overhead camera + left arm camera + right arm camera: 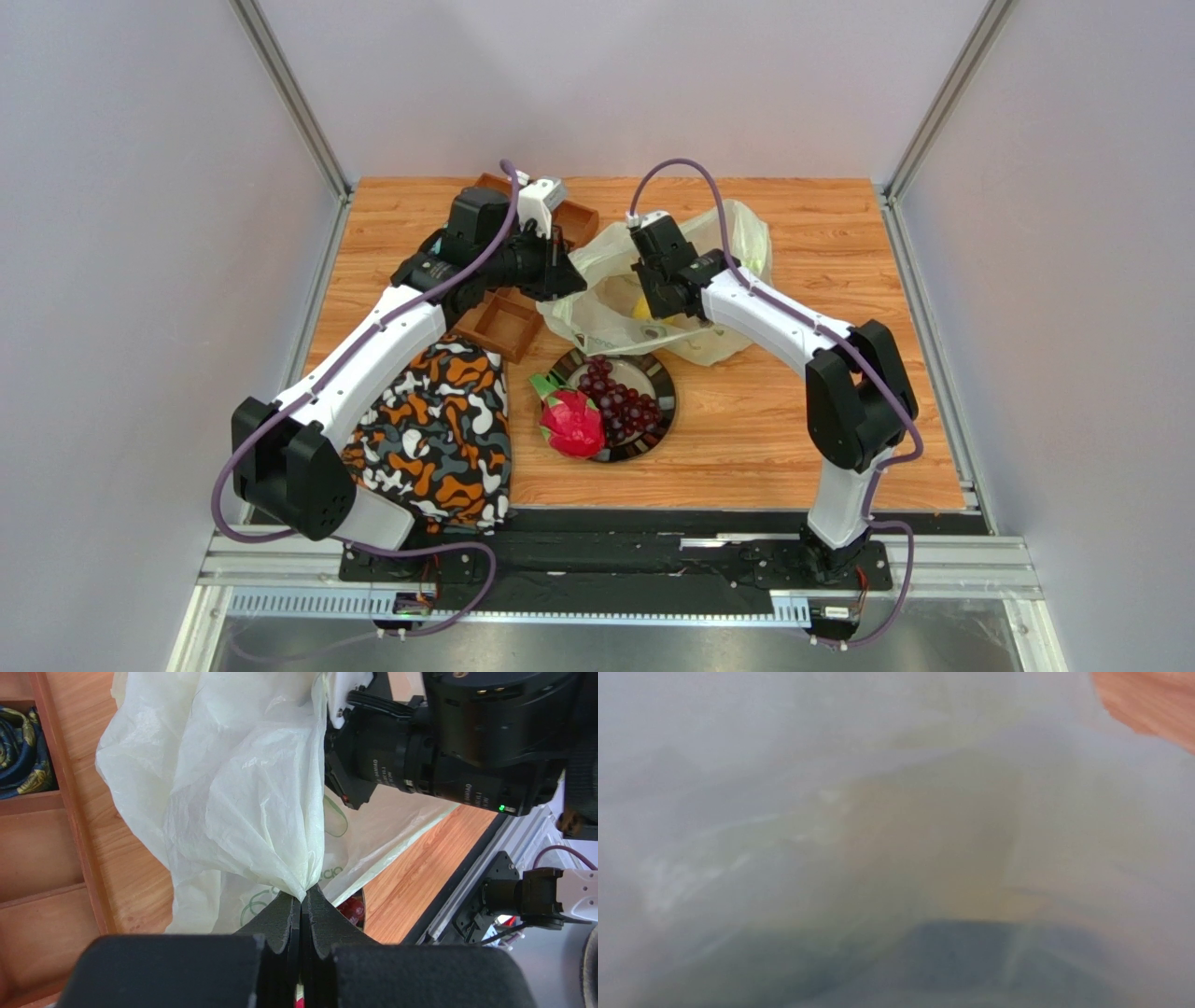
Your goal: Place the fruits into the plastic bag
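Left claw (302,908) pinches a gathered fold of the plastic bag (231,798) at the bag's left edge. Right claw (650,289), pressed together, reaches into the bag's mouth just beside it. Grape bunch (627,399) and dragon fruit (572,424) lie on a plate (661,375) nearer the bases.

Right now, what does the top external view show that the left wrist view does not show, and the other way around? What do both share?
Only the top external view: the grape bunch and dragon fruit whole on a dark plate, and the patterned cloth. Only the left wrist view: how the left gripper is shut on a gathered fold of the plastic bag, and a dark rolled cloth in a tray compartment. Both: the bag, the right arm beside it, the wooden table.
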You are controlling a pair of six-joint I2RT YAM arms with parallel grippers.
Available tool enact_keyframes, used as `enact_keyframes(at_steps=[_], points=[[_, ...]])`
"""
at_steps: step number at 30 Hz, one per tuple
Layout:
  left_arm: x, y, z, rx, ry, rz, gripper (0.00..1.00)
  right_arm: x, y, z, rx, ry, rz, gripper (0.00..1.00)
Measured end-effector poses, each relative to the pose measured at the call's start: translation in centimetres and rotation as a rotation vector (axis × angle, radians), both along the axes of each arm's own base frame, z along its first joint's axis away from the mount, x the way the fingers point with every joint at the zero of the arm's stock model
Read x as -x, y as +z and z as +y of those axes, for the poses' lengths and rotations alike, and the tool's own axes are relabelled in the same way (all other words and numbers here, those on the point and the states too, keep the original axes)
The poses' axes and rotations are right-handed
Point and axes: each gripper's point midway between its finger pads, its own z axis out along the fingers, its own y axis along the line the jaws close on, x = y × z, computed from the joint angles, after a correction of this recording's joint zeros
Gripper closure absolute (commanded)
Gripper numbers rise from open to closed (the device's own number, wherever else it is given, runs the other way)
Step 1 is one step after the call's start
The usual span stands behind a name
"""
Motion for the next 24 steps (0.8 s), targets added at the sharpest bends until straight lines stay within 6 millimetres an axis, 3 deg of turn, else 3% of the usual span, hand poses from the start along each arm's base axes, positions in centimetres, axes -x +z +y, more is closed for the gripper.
enact_keyframes(at_steps=[2,10,14,24], points=[[0.0,0.0,0.0,0.0,0.0,0.0,1.0,0.0,-0.66,0.01,-0.004,-0.003,0.018,0.83],[0.0,0.0,0.0,0.0,0.0,0.0,1.0,0.18,-1.1,-0.28,-0.019,-0.016,0.046,0.61],[-0.01,0.01,0.0,0.0,0.0,0.0,1.0,0.27,-1.14,-0.23,-0.026,-0.017,0.052,0.43],[0.04,-0.03,0.02,0.0,0.0,0.0,1.0,0.81,-0.76,0.51,-0.076,0.008,0.071,0.27]])
